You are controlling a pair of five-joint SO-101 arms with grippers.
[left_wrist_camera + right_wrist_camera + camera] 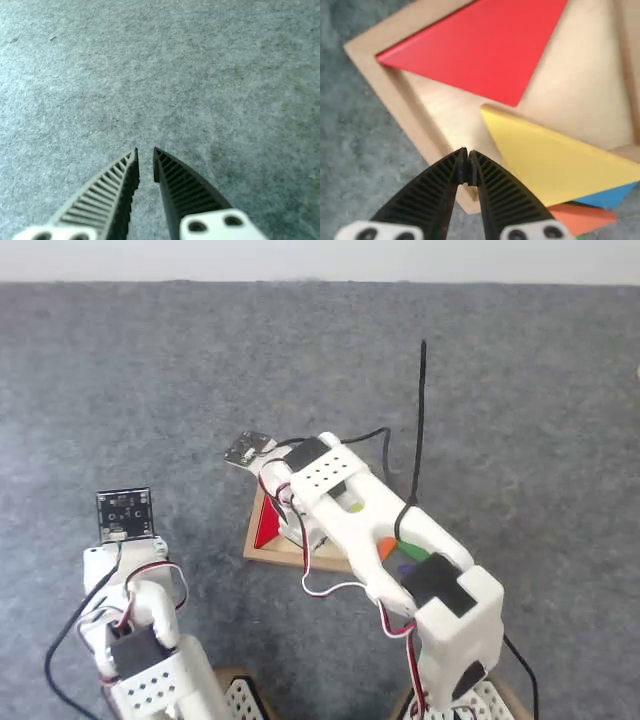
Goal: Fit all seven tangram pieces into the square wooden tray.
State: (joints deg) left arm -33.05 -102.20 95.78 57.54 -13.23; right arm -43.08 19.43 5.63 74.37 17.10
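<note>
Left gripper (145, 152), barely parted and empty, over bare bench (200, 75) well apart from the tray (392, 100). Right gripper (468, 160), closed and empty, at the tray's rim; inside lie the yellow triangle (555, 160), then the red triangle (485, 45), probably light, stiff, slick: pinch opposite edges

Robotics lab bench is indicated: grey felt-covered tabletop (520, 370), white left arm (150, 660) and right arm (380, 520) with exposed wiring mounted at its edge, plain pale wall (300, 258) behind.

right claw (464, 161) over the tray (395, 97); triangle pieces (480, 50) lie inside it.
</note>
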